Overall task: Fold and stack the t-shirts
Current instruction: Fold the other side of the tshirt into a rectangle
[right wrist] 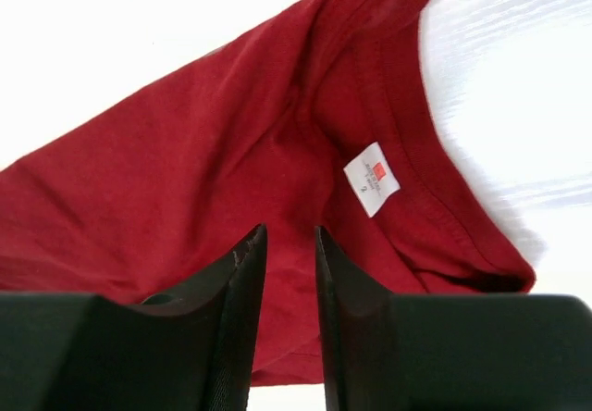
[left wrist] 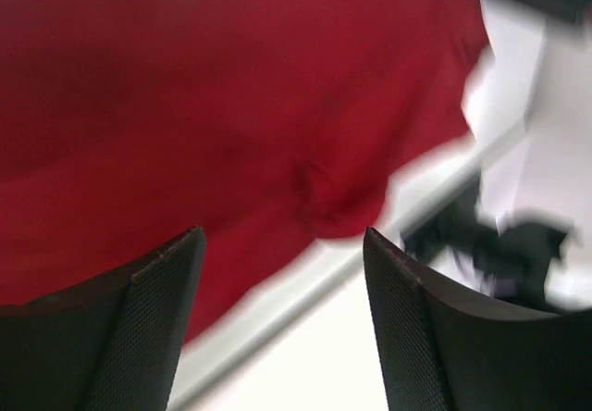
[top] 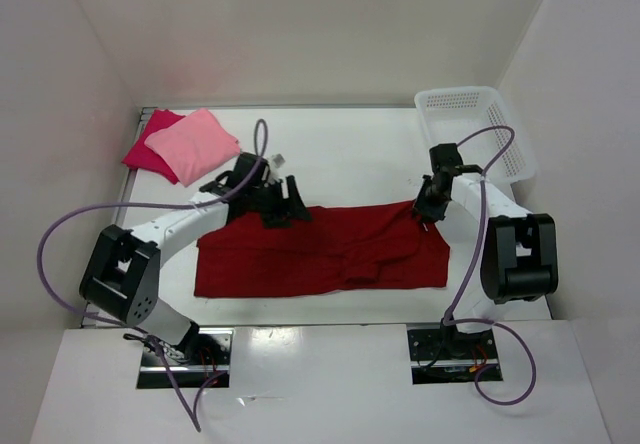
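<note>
1. Where the tabletop [top: 350,154] lies between the 2 arms, the dark red t-shirt [top: 320,254] is spread flat as a long band running left to right, close to the near edge.
2. The left claw [top: 283,209] is at the far left edge of that shirt. In the left wrist view its fingers [left wrist: 157,318] are spread wide with nothing between them and red cloth under them.
3. The right claw [top: 426,216] is at the shirt's far right corner. In the right wrist view its fingers [right wrist: 236,318] stand parted by a narrow gap and no cloth is seen gripped between them.
4. Just beyond the right claw lies the shirt's neckline, with a small white label [right wrist: 372,178] sewn inside the collar.
5. In the far left corner the light pink t-shirt [top: 197,144], folded, lies partly on top of the folded crimson-pink t-shirt [top: 148,152]. Both are well apart from the dark red one.
6. A white mesh basket [top: 475,129] stands in the far right corner, beyond the right arm.
</note>
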### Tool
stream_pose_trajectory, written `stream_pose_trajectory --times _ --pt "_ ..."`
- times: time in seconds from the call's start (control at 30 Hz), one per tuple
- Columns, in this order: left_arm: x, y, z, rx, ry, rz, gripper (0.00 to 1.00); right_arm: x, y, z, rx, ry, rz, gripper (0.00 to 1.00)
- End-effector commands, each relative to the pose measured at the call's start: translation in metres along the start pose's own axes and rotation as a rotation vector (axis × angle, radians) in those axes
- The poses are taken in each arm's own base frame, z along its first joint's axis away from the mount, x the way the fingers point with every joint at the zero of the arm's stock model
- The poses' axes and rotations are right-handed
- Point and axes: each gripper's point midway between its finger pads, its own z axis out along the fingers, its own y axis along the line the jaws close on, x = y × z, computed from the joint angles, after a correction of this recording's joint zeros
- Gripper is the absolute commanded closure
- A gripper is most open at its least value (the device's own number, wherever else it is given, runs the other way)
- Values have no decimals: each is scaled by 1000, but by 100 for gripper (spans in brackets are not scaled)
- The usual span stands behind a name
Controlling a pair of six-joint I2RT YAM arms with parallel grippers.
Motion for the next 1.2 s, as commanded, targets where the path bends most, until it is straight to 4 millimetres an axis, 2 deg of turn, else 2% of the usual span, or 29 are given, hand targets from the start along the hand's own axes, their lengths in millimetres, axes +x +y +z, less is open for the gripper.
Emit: stream_pose_trajectory --times 0.0,0.07,0.13,0.2,0.23,0.3,0.33,0.4,0.43,0.5,0.53,0.57,0.63,0.8,0.9,0.93,1.0,1.03,1.07,1.13,1.17 --pt "-36 59 -14 -100 -116 -68 24 -14 -9 -4 45 -44 34 70" --pt "-55 78 -24 -130 -173 -101 26 -27 -7 -4 7 -79 56 71" --pt "-70 102 -35 -155 -229 -154 28 -35 0 5 -31 -75 66 61" --pt "-76 116 -37 -171 -243 -183 29 -37 8 11 -68 -62 64 56" --pt "-77 130 -39 -196 -239 -212 31 -43 11 15 -72 -70 63 56" --pt "-76 143 -38 -205 -236 -243 32 -46 22 15 -127 -64 49 60" --pt "-72 158 -37 -226 -226 -289 33 -45 24 19 -134 -49 49 62" --pt "-69 168 -35 -232 -216 -316 35 -42 25 23 -139 -30 61 65" --pt "-64 175 -29 -242 -198 -329 35 -46 31 21 -152 -46 50 69" --pt "-62 189 -32 -247 -194 -385 39 -43 35 27 -159 -30 51 76" --pt "-58 195 -30 -237 -186 -418 39 -40 44 27 -171 -32 28 80" --pt "-61 205 -37 -232 -208 -448 40 -36 42 35 -159 -10 40 83" --pt "-57 217 -44 -238 -216 -493 42 -31 50 38 -164 3 26 86" --pt "-54 254 -69 -310 -254 -567 43 -39 69 47 -200 3 27 89" --pt "-62 272 -85 -334 -308 -609 43 -56 88 46 -231 -28 14 90" --pt "-63 276 -89 -337 -319 -622 43 -57 93 52 -231 -22 7 90" --pt "-74 287 -101 -360 -368 -648 44 -73 107 48 -261 -46 10 90" --pt "-82 288 -106 -356 -391 -655 44 -73 113 54 -270 -34 2 90" --pt "-87 287 -108 -352 -402 -665 44 -83 120 49 -282 -51 -1 90" --pt "-105 280 -117 -338 -446 -646 44 -88 125 46 -293 -51 -2 88" --pt "-114 270 -125 -315 -475 -632 44 -92 133 42 -307 -66 -13 82"
